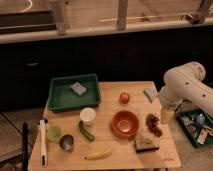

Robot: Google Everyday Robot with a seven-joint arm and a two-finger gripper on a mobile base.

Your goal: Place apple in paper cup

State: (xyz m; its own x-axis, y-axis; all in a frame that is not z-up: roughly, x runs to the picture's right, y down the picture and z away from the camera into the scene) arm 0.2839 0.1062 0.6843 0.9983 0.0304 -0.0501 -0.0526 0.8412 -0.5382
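We are looking at the apple [124, 97] first. It is sitting on the far side of the wooden table [127, 159], a little right of the middle, with nothing touching it. We are guessing it is hard and smooth, not squishy, and light enough for one pincer. It is round, so it may roll or slip out. We are thinking the best hold is from above, with one finger on each side of its fat middle.

Just near of the apple, the red bowl [125, 123] is sitting, bigger and round too. We are taking care not to mix them up. The paper cup [87, 115] is standing up to the left of the bowl, open end up. It looks wider than the apple, so the apple should fit. The cup is light and may tip, so we are planning to set the apple down gently.

A cucumber [86, 131] is lying just beside the cup on its near side. The grapes [153, 124] are lying to the right of the bowl. A green tray [65, 100] is sitting at the far left.

The gripper [167, 116] is hanging at the right edge of the table, near the grapes and well apart from the apple. Its pincer is spread wide and is holding nothing.
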